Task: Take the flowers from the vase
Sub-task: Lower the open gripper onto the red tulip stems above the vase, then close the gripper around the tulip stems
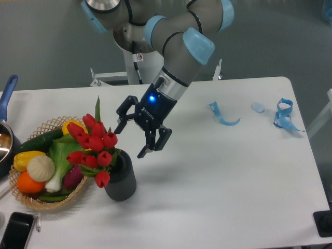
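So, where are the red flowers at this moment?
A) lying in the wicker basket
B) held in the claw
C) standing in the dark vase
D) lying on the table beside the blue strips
C: the flowers stand in the vase; the open claw is beside them, holding nothing.

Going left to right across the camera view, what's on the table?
Pot with blue handle → wicker basket → flowers in the vase → gripper → blue strap piece → small pale piece → blue ribbon.
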Robot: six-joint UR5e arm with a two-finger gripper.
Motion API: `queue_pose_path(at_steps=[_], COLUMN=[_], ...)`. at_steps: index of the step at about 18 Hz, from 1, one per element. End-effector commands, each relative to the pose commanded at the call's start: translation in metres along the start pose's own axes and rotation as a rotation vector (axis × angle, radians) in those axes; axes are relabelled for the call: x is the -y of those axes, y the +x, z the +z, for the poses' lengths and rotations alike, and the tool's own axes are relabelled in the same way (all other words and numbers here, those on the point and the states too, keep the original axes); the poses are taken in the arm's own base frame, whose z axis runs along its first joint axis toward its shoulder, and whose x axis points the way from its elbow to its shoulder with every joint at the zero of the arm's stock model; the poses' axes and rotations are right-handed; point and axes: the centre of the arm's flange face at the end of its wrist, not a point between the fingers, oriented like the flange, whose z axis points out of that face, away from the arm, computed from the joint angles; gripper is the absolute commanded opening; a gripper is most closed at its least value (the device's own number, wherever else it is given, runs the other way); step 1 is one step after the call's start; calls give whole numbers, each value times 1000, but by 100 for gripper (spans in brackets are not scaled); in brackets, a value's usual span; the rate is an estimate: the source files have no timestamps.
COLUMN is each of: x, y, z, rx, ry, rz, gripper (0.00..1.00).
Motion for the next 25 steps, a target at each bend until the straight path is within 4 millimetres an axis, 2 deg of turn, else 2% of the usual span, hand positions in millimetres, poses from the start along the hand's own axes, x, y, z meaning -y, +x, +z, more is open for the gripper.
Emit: queue_pose_path(at_steps=[6, 11, 15, 18, 25], x=[-8, -2, -8, 2, -3], y=[-6, -5, -5, -6, -7], z=[20, 28, 43, 45, 50], rx=[-39, -57, -83, -85, -92], ry=[6, 18, 12, 16, 10], rz=[-22, -54, -60, -42, -32], gripper=[100, 100, 100, 100, 100])
